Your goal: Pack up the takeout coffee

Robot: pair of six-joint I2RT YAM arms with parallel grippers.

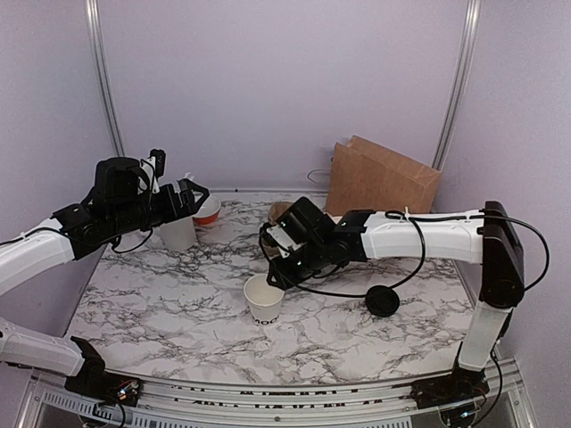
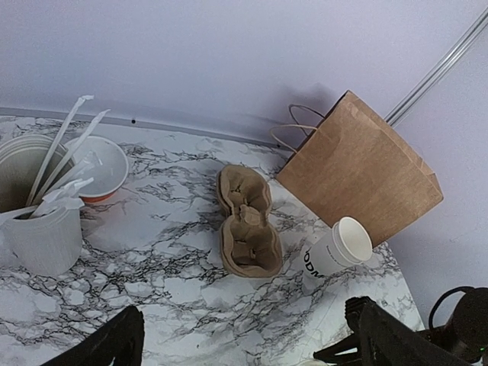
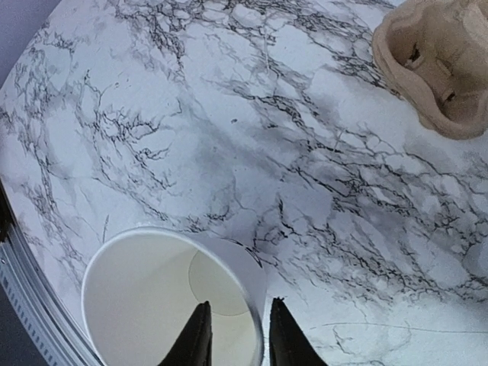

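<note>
- Right gripper [image 3: 239, 303]: fingers stood narrowly apart astride the rim of the white cup [image 3: 145, 297], one inside, one outside. I saw no squeeze.
- The cup sat upright and lidless, well in front and left of the paper bag [image 2: 358, 164].
- Risk I judged: if the gripper rose off-line, the inner finger could hook the rim and tip the cup.
- Black lid [image 1: 382, 301] lay flat in front of the bag. The right arm's cable hung close by and might drag it.
- A second lidless cup [image 2: 339, 248] sat upright at the bag's foot. I could have lidded the wrong one.
- Left gripper [image 2: 248, 339] stood wide, holding nothing, well left of the bag.
</note>
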